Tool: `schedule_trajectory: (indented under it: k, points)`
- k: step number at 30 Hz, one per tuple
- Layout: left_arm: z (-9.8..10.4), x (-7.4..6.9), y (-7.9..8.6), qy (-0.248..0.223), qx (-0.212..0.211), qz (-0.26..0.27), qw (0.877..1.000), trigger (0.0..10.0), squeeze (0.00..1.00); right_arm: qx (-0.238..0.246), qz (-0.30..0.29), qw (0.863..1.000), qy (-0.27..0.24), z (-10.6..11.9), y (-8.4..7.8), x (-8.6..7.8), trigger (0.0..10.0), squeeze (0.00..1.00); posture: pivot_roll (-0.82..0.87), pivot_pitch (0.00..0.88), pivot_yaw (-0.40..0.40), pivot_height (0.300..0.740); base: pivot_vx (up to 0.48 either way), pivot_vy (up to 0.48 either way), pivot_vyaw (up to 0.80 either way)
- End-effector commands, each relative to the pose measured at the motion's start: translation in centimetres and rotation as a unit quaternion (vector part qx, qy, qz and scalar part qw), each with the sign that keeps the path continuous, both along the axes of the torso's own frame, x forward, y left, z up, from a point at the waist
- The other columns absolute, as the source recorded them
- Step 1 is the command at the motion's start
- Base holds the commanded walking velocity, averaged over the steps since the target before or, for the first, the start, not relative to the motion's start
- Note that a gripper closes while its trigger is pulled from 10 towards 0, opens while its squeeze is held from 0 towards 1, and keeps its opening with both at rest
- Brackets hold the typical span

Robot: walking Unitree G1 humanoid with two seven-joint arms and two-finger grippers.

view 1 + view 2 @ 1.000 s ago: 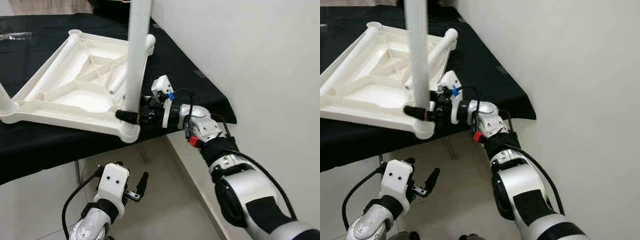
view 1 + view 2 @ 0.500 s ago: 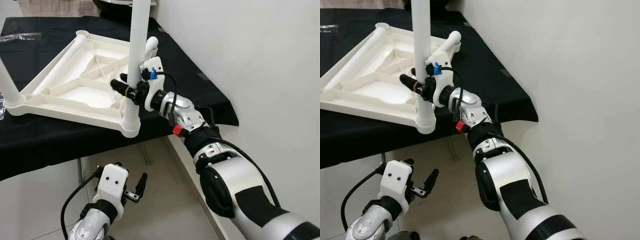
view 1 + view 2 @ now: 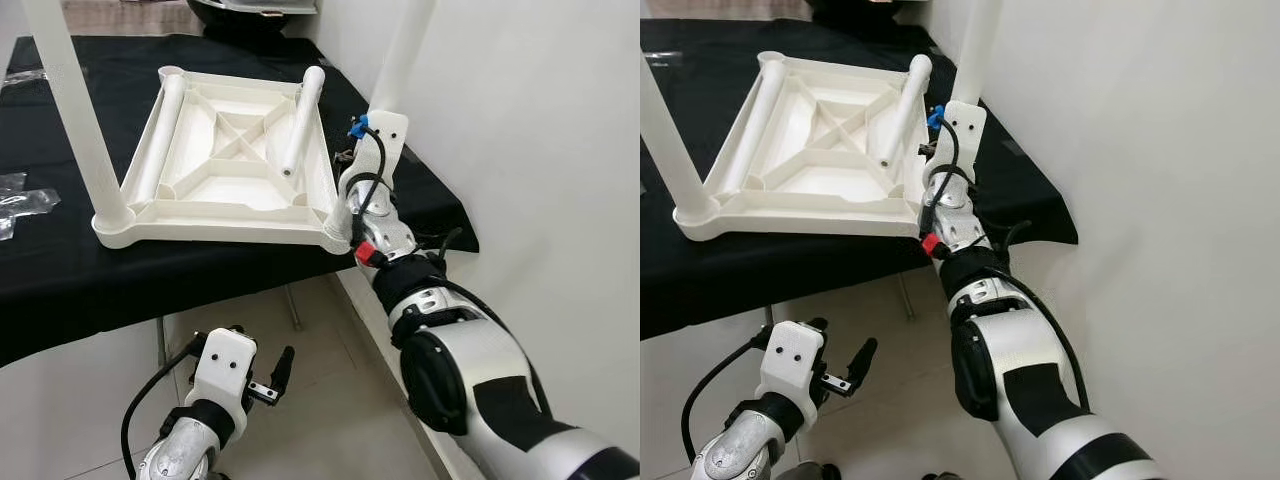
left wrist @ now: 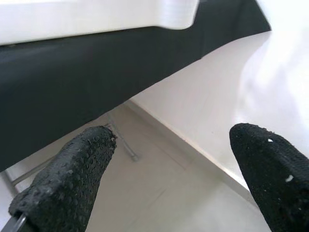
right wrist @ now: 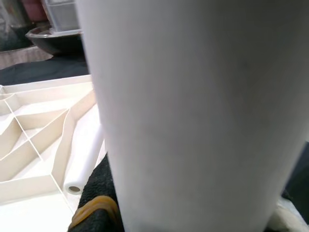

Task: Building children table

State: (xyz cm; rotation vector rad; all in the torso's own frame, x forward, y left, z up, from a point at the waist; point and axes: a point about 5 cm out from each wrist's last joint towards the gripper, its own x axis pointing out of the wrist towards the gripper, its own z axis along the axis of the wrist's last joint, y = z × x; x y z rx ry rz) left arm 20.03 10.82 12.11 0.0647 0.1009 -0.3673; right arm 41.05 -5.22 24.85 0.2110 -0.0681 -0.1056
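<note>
On black cloth (image 3: 60,270), right gripper (image 3: 352,165) jaws clamp smooth white round leg (image 3: 400,60) of ribbed tabletop (image 3: 230,150)

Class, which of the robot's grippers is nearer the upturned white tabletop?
Right. The right gripper is at the tabletop's corner leg; the left gripper is held in front of the table edge.

Head eyes look down on the tabletop (image 3: 230,170); wrists view close.

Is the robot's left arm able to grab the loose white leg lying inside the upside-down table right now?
Probably not. The left gripper is held open in front of the black-covered tabletop's edge, while the loose leg lies up inside the upside-down table, on its far side near the right gripper.
</note>
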Motion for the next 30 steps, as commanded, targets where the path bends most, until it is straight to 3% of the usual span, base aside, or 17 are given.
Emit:
schedule_trajectory:
  k: [1,5,6,7,9,11,13,14,15,17,18,20,21,23,25,28,30]
  points:
    - [-0.6,-0.2,-0.1,0.017,0.002,-0.002,1.0,10.0,0.0,0.04,0.035,0.999,0.009,-0.6,0.8,-0.1,10.0,0.95,0.14,0.123,-0.16,0.74,0.0,0.0,0.0]
    - [-0.7,-0.2,-0.1,0.019,0.002,0.0,1.0,10.0,0.0,0.042,0.067,0.997,-0.026,0.0,0.7,-0.1,10.0,1.0,0.14,0.124,-0.16,0.74,0.0,0.0,0.0]
    - [-0.6,-0.1,-0.1,0.018,0.002,-0.001,1.0,10.0,0.0,0.045,0.09,0.994,-0.039,0.4,0.8,-0.1,10.0,0.88,0.14,0.124,-0.161,0.74,0.0,0.0,0.0]
    - [-0.6,-0.1,-0.1,0.016,0.001,-0.002,1.0,10.0,0.0,0.05,0.121,0.99,-0.058,0.9,0.9,-0.1,10.0,0.0,0.14,0.124,-0.161,0.74,0.0,0.0,0.0]
    - [-0.6,-0.1,-0.1,0.017,0.0,-0.001,1.0,10.0,0.0,0.063,0.193,0.977,-0.059,0.9,1.3,-0.1,10.0,0.0,0.14,0.125,-0.161,0.74,0.0,0.0,0.0]
    - [-0.6,-0.1,-0.1,0.017,0.0,-0.001,1.0,10.0,0.0,0.067,0.212,0.973,-0.059,0.9,1.4,-0.1,10.0,0.0,0.14,0.125,-0.161,0.74,0.0,0.0,0.0]
    - [-0.6,-0.1,-0.1,0.017,0.0,-0.001,1.0,10.0,0.0,0.025,0.294,0.953,-0.071,0.6,1.4,-0.3,10.0,0.0,0.14,0.123,-0.163,0.74,0.0,0.0,0.0]
    - [-0.6,-0.1,-0.1,0.017,0.0,-0.001,1.0,10.0,0.0,0.025,0.294,0.953,-0.071,0.6,1.4,-0.3,10.0,0.0,0.14,0.123,-0.163,0.74,0.0,0.0,0.0]
    - [-0.6,-0.1,-0.2,0.017,0.001,-0.001,1.0,10.0,0.0,-0.028,0.399,0.914,-0.068,-0.3,0.9,-0.7,10.0,0.0,0.14,0.123,-0.163,0.74,0.0,0.0,0.0]
    - [-0.6,-0.1,-0.1,0.016,-0.001,-0.001,1.0,10.0,0.0,-0.036,0.457,0.887,-0.056,-0.9,0.4,-1.0,10.0,0.0,0.14,0.125,-0.165,0.74,0.0,0.0,0.0]
    - [-0.6,-0.1,-0.1,0.015,-0.001,-0.001,1.0,10.0,0.0,-0.034,0.466,0.883,-0.054,-1.0,0.3,-1.0,10.0,0.0,0.14,0.125,-0.165,0.74,0.0,0.0,0.0]
    - [-0.5,-0.1,-0.1,0.015,-0.001,-0.001,1.0,10.0,0.0,-0.051,0.533,0.843,-0.055,-1.4,0.2,-1.6,10.0,0.0,0.14,0.126,-0.161,0.74,0.0,0.0,0.0]
    - [-0.5,-0.1,-0.1,0.015,-0.001,-0.001,1.0,10.0,0.0,-0.051,0.533,0.843,-0.055,-1.4,0.2,-1.6,10.0,0.0,0.14,0.126,-0.161,0.74,0.0,0.0,0.0]
    - [-0.5,-0.1,-0.1,0.014,-0.003,0.0,1.0,10.0,0.0,-0.076,0.586,0.804,-0.062,-1.5,0.3,-2.2,10.0,0.0,0.14,0.126,-0.162,0.74,0.0,0.0,0.0]
    - [-0.5,-0.1,-0.1,0.014,-0.003,-0.001,1.0,10.0,0.0,-0.082,0.6,0.794,-0.063,-1.4,0.7,-2.3,10.0,0.0,0.14,0.122,-0.161,0.74,0.0,0.0,0.0]
    - [-0.5,-0.2,-0.2,0.014,-0.003,-0.002,1.0,10.0,0.0,-0.092,0.602,0.791,-0.063,-1.1,1.5,-2.4,10.0,0.0,0.14,0.12,-0.161,0.74,0.0,0.0,0.0]
    - [-0.6,-0.3,-0.2,0.015,-0.003,-0.002,1.0,10.0,0.0,-0.102,0.602,0.789,-0.068,-0.5,3.1,-2.5,10.0,0.0,0.15,0.116,-0.168,0.74,0.0,0.0,0.0]
